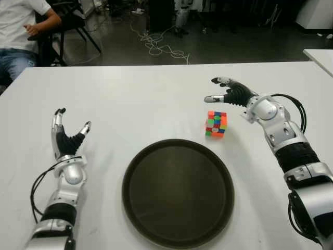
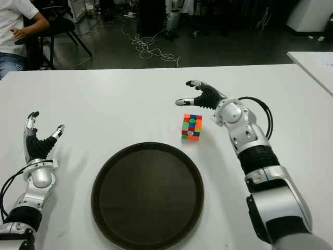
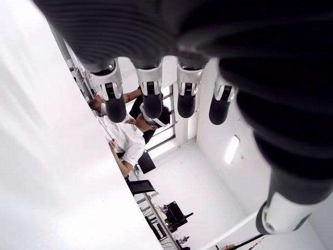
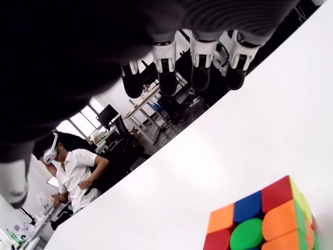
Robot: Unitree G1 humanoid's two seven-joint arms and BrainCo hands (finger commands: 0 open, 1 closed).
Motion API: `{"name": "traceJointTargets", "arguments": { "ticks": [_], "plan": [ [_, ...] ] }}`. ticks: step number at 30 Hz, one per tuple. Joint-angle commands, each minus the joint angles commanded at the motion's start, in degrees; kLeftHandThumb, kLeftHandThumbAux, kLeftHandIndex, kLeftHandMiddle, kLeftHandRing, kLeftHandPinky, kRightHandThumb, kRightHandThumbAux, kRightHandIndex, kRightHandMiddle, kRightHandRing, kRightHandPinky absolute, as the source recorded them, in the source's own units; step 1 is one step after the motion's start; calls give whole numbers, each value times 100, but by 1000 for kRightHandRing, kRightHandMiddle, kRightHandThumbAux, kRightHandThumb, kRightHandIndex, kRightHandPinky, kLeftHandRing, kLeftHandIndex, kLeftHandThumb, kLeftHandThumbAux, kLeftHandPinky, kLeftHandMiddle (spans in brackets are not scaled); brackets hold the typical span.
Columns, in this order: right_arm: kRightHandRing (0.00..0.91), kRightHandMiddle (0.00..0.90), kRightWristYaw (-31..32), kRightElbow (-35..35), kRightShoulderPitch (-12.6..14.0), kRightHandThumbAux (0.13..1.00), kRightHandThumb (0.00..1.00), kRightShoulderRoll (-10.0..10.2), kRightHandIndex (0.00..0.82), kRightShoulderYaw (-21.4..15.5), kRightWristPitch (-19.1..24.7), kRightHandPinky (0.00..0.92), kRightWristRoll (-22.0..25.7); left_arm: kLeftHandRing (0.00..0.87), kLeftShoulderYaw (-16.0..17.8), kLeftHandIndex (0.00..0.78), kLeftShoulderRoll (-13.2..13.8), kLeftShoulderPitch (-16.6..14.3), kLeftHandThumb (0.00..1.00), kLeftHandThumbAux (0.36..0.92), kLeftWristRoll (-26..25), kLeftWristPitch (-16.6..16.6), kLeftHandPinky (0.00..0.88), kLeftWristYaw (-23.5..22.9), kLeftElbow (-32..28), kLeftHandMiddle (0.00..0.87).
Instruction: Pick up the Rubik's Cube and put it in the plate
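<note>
1. Rubik's Cube (image 1: 216, 124) sits on white table (image 1: 145, 99), centre-right of frame, just above dark plate (image 1: 178, 191) rim, not touching it.
2. Right hand (image 1: 229, 92) hovers just beyond cube, upper right; fingers spread, holding nothing.
3. Left hand (image 1: 66, 136) idle, lower left, well left of plate; fingers loose, empty.
4. Cube prob. light, rigid, smooth plastic; faces may twist, so pinch opposite flat sides w/ thumb vs fingers.

Silver arms, black-ribbed hands (image 1: 232, 92), white-banded fingertips; black, seemingly looped cables.
</note>
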Motion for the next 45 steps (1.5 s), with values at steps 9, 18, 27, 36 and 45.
{"name": "traceJointTargets", "arguments": {
  "ticks": [9,18,27,36,45],
  "plan": [
    [0,0,-88,153,40,488,0,5,0,23,-217,0,11,0,-5,12,-5,-2,0,678,10,48,19,17,-16,20],
    [0,0,-296,-54,284,473,0,41,0,131,-438,0,-107,0,27,6,-34,8,0,679,-47,132,9,-9,-72,10],
    [0,0,-273,-87,374,478,0,50,0,194,-386,0,-145,0,50,10,-32,-4,0,673,-70,208,10,5,-77,19],
    [0,0,-339,-24,454,493,0,64,0,270,-422,1,-211,6,24,19,-13,5,0,677,-17,230,13,41,-89,23],
    [16,3,-217,-52,521,494,0,86,0,232,-480,23,-91,12,13,21,6,0,0,688,13,210,22,73,-56,26]
  ]
}}
